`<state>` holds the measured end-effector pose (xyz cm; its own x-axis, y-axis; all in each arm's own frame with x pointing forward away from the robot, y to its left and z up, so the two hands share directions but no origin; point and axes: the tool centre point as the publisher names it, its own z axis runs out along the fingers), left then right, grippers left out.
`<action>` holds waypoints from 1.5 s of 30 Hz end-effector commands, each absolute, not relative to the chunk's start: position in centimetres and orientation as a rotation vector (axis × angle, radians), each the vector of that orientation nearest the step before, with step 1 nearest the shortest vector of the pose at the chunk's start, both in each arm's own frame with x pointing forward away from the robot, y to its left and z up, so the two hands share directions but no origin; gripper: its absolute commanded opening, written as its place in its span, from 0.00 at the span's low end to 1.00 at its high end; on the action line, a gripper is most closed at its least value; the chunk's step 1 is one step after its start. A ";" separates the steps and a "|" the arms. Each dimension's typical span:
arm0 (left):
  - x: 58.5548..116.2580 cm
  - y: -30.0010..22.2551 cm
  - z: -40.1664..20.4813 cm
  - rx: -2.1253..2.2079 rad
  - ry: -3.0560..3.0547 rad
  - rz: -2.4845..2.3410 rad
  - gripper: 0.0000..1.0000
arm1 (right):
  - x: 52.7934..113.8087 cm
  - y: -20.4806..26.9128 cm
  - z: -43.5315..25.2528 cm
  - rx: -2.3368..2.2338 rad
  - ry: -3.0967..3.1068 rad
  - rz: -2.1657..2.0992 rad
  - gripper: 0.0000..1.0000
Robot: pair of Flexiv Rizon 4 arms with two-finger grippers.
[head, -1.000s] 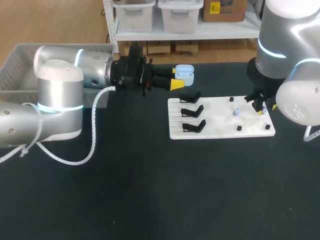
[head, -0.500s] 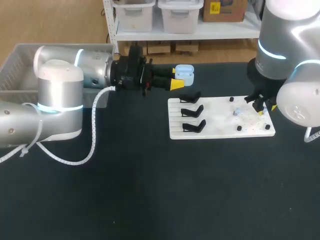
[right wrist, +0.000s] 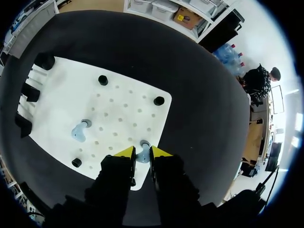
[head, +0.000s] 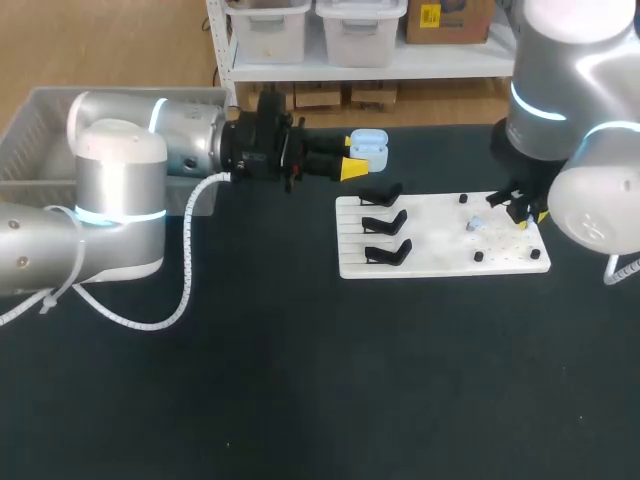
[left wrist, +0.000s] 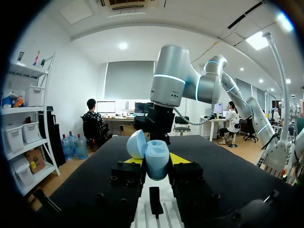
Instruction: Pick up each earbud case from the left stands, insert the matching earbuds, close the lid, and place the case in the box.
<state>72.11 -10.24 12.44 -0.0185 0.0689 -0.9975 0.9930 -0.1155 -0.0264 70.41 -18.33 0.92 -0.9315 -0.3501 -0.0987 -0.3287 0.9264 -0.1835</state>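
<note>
Case (head: 369,143), pale blue with its lid open, was held clamped in the left hand (head: 354,156) above the surface (head: 250,380), just beyond the white board (right wrist: 123,99). Right hand (right wrist: 142,152) was set low over an earbud (right wrist: 141,144); a grip could not be told. Risk judged: an off-centre pinch, and the earbud flicked off the board.

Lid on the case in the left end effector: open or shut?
Open. The lid is swung back off the earbud case.
</note>
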 end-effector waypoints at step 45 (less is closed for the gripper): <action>72.2 -10.3 12.4 1.338 1.220 -1.280 0.00 | 65.1 -6.7 14.5 -0.168 2.885 -0.197 0.00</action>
<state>72.12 -10.25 12.43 -0.0185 0.0689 -0.9975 0.9929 -0.1157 -0.0264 65.00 -7.07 14.33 -0.9655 -0.1319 -0.2246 -0.1024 0.9851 -0.1384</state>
